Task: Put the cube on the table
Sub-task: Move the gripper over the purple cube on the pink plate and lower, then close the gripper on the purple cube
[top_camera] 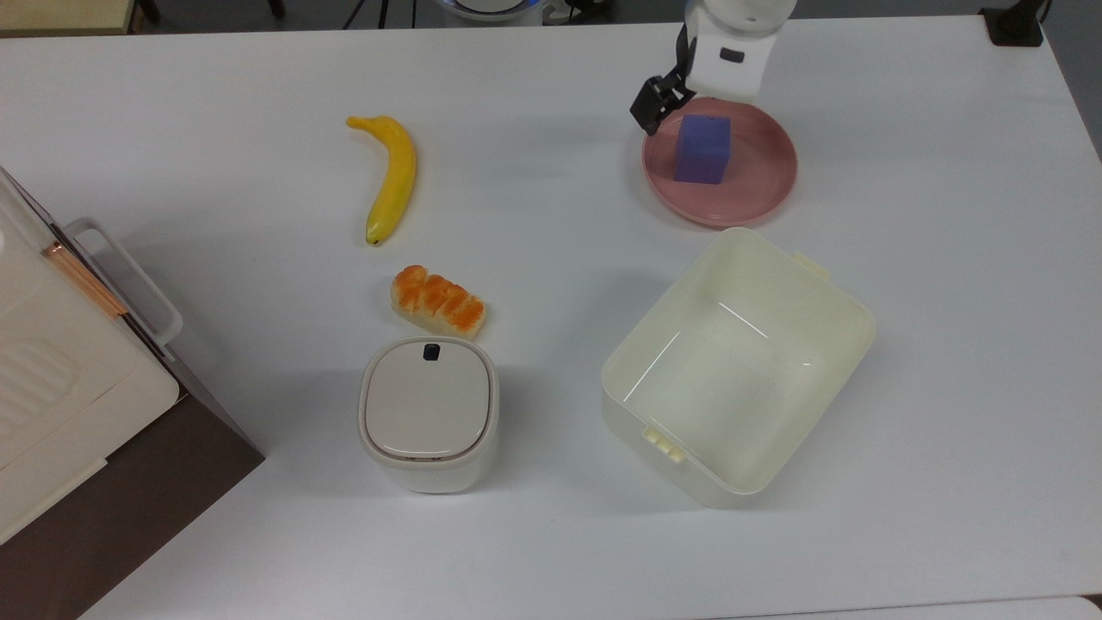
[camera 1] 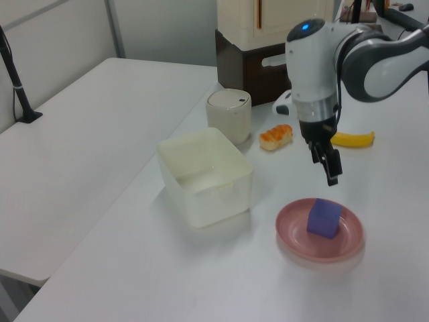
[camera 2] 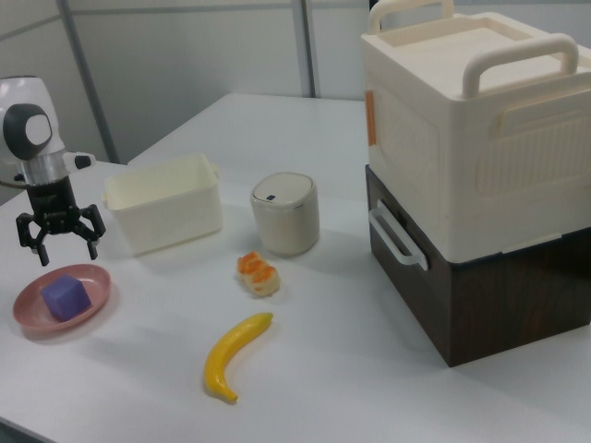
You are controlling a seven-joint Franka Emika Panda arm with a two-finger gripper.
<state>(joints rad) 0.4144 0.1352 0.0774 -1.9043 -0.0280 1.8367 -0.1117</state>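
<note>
Matte blue-purple cube (top_camera: 702,148), smooth pink plate (top_camera: 758,185), glossy cream plastic tub (top_camera: 826,344), smooth matte white table (top_camera: 551,534)

No words or numbers can be read on anything here (not on any box or tub).
</note>
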